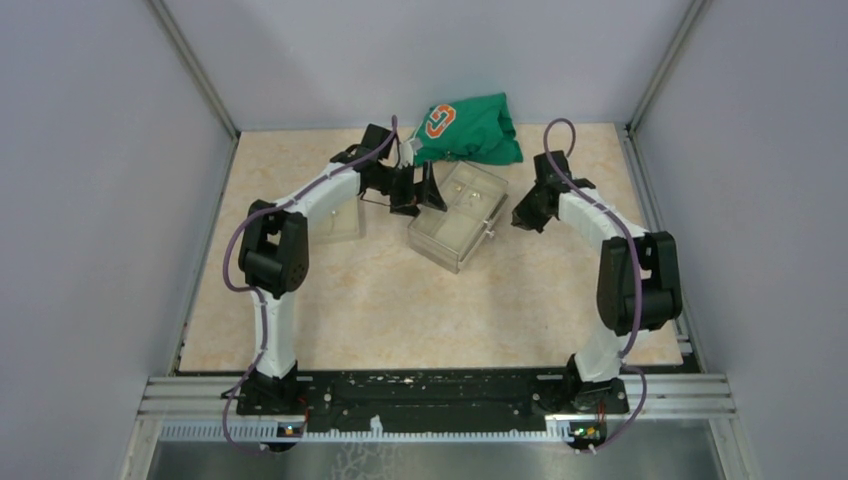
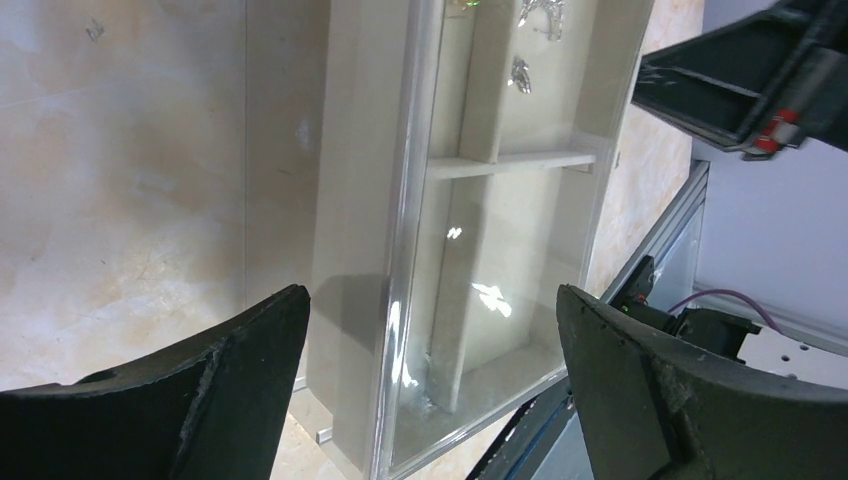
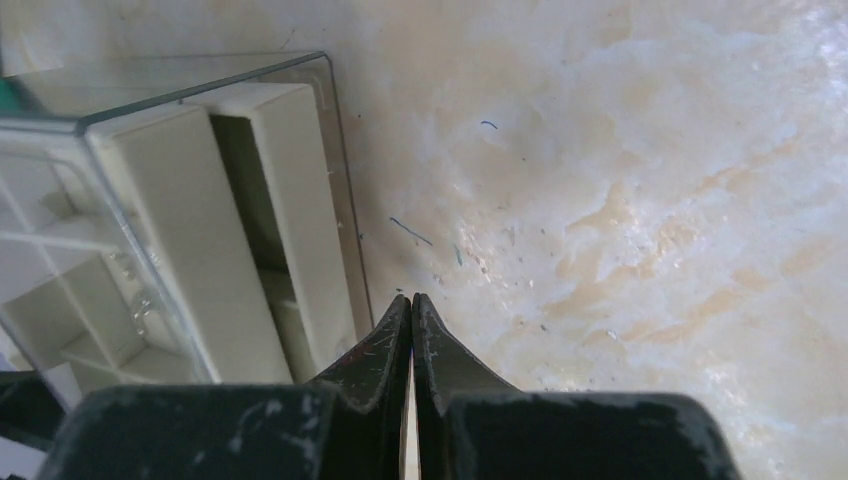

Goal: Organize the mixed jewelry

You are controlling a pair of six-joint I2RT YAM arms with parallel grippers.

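A clear compartmented box (image 1: 458, 222) stands mid-table. In the left wrist view two tiny silvery jewelry pieces (image 2: 521, 72) lie in a far compartment of the box (image 2: 520, 160); another glint shows at the top edge. No large wire hoop shows. My left gripper (image 1: 415, 190) hovers over the box's left side, open wide and empty, with its fingers (image 2: 230, 370) apart on either side of the box's near wall. My right gripper (image 1: 520, 215) is shut and empty, its tips (image 3: 412, 300) low by the table beside the box's right wall (image 3: 300, 200).
A green cloth with an orange logo (image 1: 470, 130) lies behind the box at the back. A second clear flat plastic piece (image 1: 338, 218) lies under my left forearm. The right arm's black wrist (image 2: 740, 90) shows past the box. Grey walls enclose the table.
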